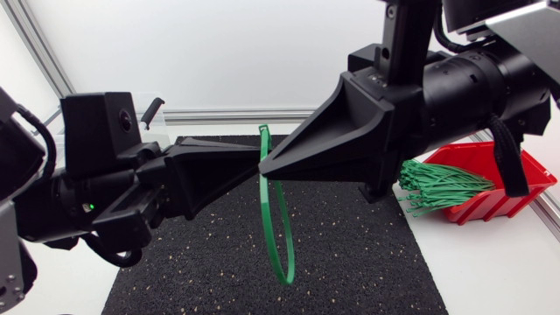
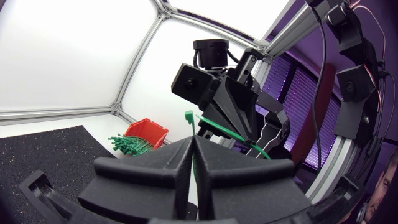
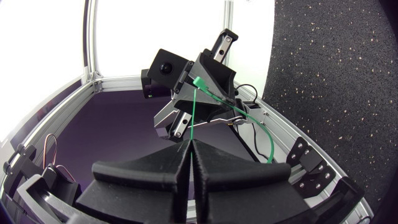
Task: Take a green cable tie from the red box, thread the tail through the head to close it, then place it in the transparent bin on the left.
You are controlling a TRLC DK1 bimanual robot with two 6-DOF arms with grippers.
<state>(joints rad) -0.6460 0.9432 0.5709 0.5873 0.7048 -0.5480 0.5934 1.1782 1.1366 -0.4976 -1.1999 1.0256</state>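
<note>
One green cable tie (image 1: 278, 229) hangs as a long narrow loop over the black mat (image 1: 350, 262) at the middle of the table. Its upper end (image 1: 264, 140) is pinched where both grippers meet tip to tip. My left gripper (image 1: 254, 164) comes in from the left, shut on the tie. My right gripper (image 1: 268, 164) comes in from the right, also shut on it. In the left wrist view the tie (image 2: 189, 119) rises from between my left gripper (image 2: 194, 148). In the right wrist view the strap (image 3: 193, 115) runs ahead from my right gripper (image 3: 191, 149).
The red box (image 1: 506, 199) stands at the right of the mat with a bundle of green ties (image 1: 442, 185) spilling over its left side; it also shows as the red box (image 2: 149, 129) past my left gripper. A faint transparent bin wall (image 1: 156, 131) shows behind my left arm.
</note>
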